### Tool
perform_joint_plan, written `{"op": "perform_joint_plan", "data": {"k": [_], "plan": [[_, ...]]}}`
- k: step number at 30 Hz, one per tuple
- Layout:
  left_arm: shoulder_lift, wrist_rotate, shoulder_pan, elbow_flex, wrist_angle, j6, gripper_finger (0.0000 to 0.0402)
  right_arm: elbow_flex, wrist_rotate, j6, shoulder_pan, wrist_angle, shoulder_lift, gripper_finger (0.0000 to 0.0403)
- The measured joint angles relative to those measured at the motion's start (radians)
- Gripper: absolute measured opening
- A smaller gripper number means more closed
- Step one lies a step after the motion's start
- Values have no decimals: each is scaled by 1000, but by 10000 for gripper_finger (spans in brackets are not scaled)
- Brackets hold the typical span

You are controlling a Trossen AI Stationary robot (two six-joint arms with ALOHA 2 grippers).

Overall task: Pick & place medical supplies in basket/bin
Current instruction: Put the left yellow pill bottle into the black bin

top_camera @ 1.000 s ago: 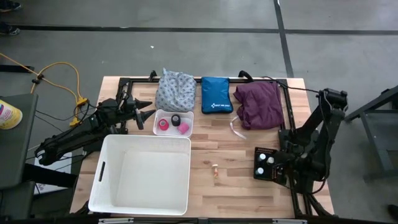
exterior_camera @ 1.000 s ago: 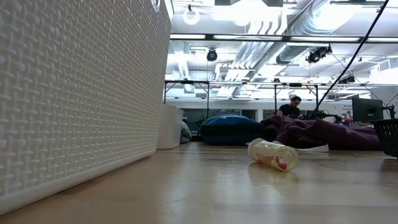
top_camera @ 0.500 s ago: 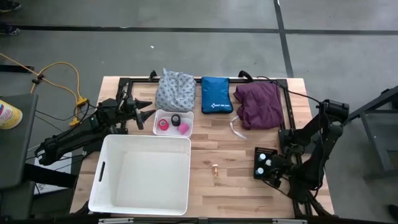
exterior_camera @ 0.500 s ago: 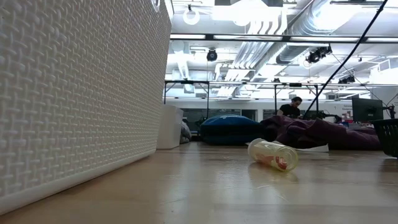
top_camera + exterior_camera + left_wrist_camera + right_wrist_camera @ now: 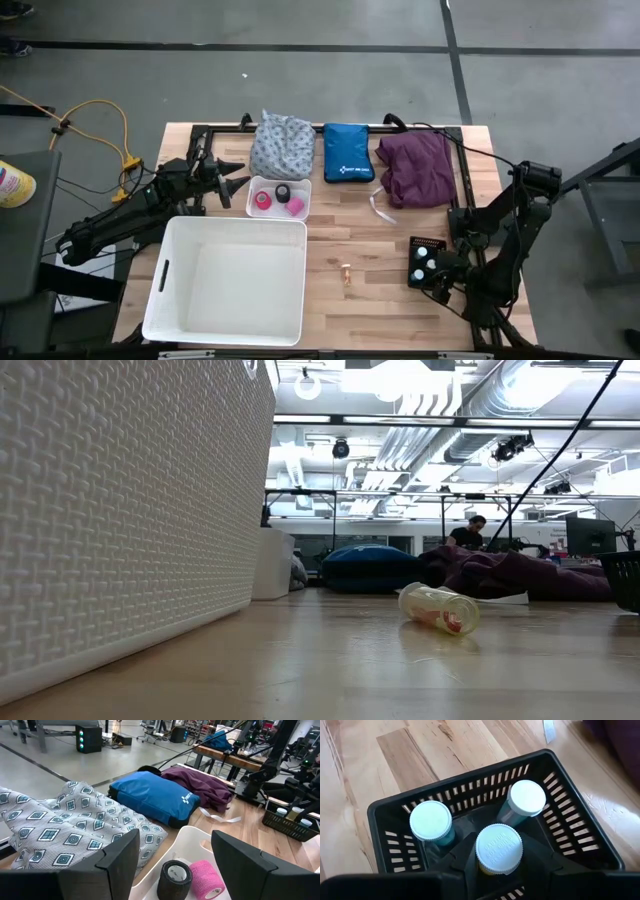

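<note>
White woven-texture bin [image 5: 230, 280] at left, loose vial [image 5: 346, 272] mid-table, right gripper [image 5: 496, 870] clamped on a capped vial [image 5: 498, 848].

Left gripper [image 5: 175, 855] waits, fingers apart, above the pink [image 5: 206, 879] and black tape rolls [image 5: 174, 877]. Open the right gripper to release its vial in the slotted black basket [image 5: 570, 805] beside the two neighbouring white-capped vials [image 5: 430, 821]. Soft patterned [image 5: 282, 145] and purple cloths [image 5: 417, 167] lie crumpled at the far edge.

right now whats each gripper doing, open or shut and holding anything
Left gripper: open, empty, by the tape rolls.
Right gripper: fingers closed on a vial in the black basket.
</note>
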Motion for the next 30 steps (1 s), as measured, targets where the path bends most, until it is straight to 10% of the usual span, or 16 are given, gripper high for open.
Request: {"op": "perform_joint_plan", "data": {"k": [30], "plan": [[0,0,0,0,0,0,240,-50,17,16,0,64,0,107]]}}
